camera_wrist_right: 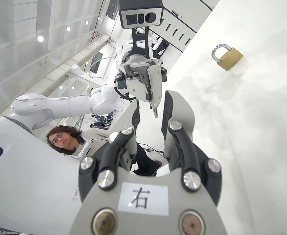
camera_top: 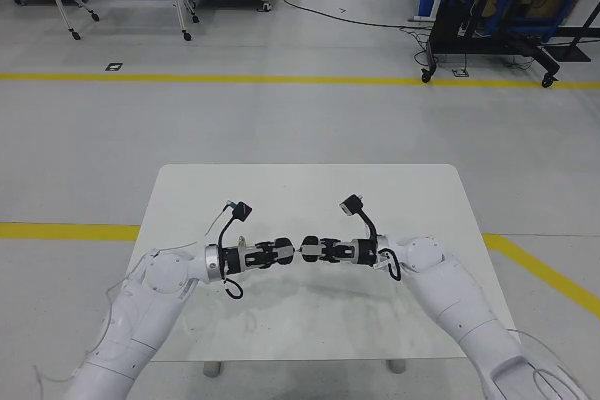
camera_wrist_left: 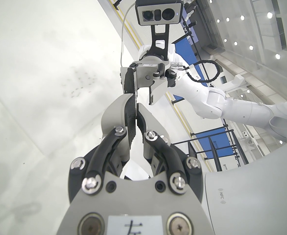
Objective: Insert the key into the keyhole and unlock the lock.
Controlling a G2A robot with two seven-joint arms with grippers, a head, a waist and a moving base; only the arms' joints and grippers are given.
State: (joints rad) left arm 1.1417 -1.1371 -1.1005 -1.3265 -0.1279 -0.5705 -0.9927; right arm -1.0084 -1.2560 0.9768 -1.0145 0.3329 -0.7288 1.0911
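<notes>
1. From above, the left gripper [camera_top: 290, 250] and right gripper [camera_top: 308, 248] meet tip to tip over the middle of the white table [camera_top: 380, 200].
2. The left wrist view shows the left gripper's fingers pressed together at the tips. What they pinch is edge-on there and hard to make out.
3. The right wrist view makes it plain: a small metal key [camera_wrist_right: 154, 110] sticks out of those closed tips, between the right gripper's spread fingers.
4. That same view shows the brass padlock [camera_wrist_right: 227, 58] lying flat on the table, well apart from both grippers, with the key not in it.
</notes>
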